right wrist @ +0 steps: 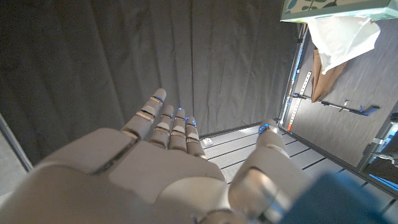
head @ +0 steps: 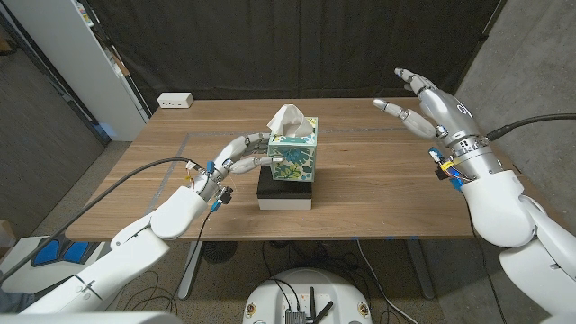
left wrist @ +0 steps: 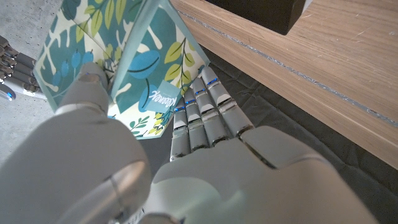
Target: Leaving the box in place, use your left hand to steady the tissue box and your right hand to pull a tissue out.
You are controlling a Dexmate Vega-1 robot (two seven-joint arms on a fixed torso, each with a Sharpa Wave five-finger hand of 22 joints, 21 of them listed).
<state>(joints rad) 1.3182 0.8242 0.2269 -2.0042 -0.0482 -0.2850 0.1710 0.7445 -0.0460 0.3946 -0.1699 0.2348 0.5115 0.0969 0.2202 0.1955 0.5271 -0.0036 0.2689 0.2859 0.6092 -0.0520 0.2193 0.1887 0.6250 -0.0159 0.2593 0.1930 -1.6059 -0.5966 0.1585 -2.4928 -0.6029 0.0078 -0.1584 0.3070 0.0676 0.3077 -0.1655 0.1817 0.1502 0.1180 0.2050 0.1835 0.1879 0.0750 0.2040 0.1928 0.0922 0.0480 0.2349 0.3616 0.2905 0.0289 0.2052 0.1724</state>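
A teal tissue box [head: 292,156] with a leaf print is held in the air above a black-and-white block [head: 286,190] at the table's middle. A white tissue [head: 288,118] sticks up from its top. My left hand [head: 241,155] holds the box from its left side, fingers against its wall. Up close in the left wrist view, the fingers [left wrist: 205,112] and thumb lie on the box [left wrist: 118,53]. My right hand [head: 430,105] hovers open in the air to the right of the box, well apart from it. The right wrist view shows that hand [right wrist: 168,149] with fingers spread and the tissue [right wrist: 342,37] far off.
A white power strip [head: 175,101] lies at the table's far left corner. Tape lines [head: 180,148] mark a rectangle on the wooden table [head: 378,198]. A dark curtain hangs behind, and a white cabinet stands at the left.
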